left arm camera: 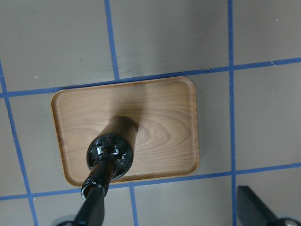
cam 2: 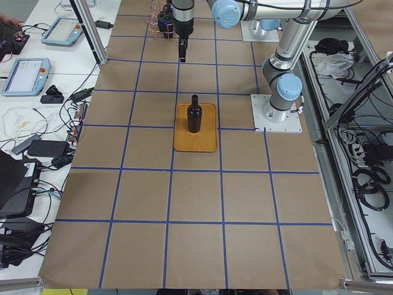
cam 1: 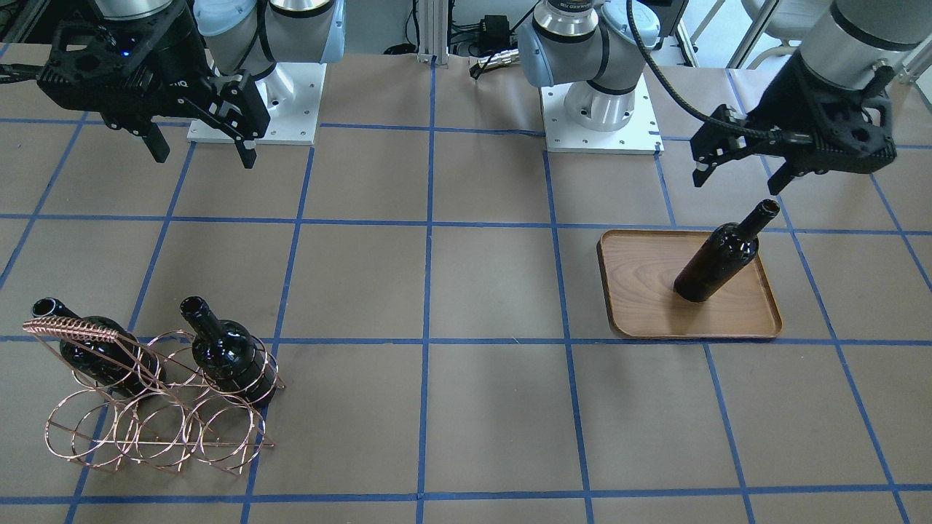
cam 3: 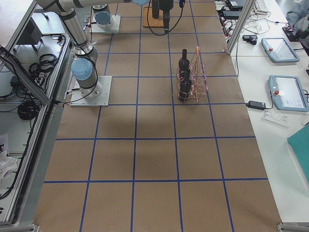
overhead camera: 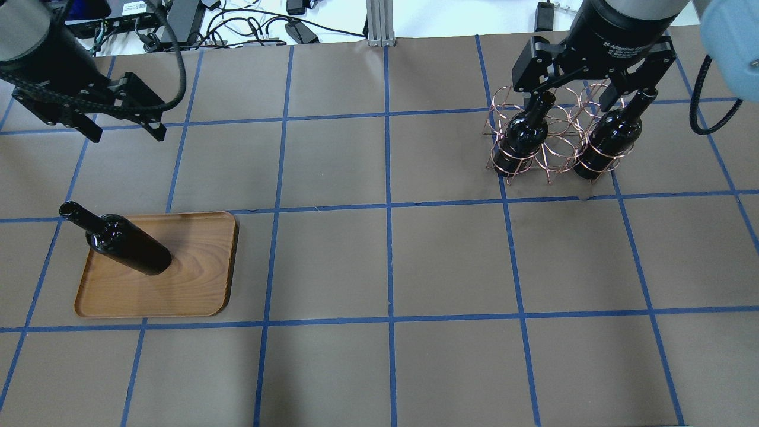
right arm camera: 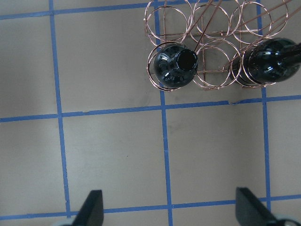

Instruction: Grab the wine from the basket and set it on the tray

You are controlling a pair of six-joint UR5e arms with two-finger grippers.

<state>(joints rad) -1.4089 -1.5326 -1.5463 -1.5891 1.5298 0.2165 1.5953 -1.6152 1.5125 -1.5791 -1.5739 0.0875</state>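
Overhead exterior view has the left gripper hanging above the tray, fingers spread wide, gripping nothing and clear of the bottle neck. The wine stands upright near the tray's middle: glossy near-black glass, no label, narrow open neck with a lip. Tray's flat brown wood with visible grain, rounded corners and a low rim. Right gripper is well away from the tray, also wide open with nothing between its fingers. Basket sits far from the tray too. It's thin copper wire bent into round loops with a coiled handle bar, and two spare bottles stand in the loops. Table is brown paper with blue tape lines.
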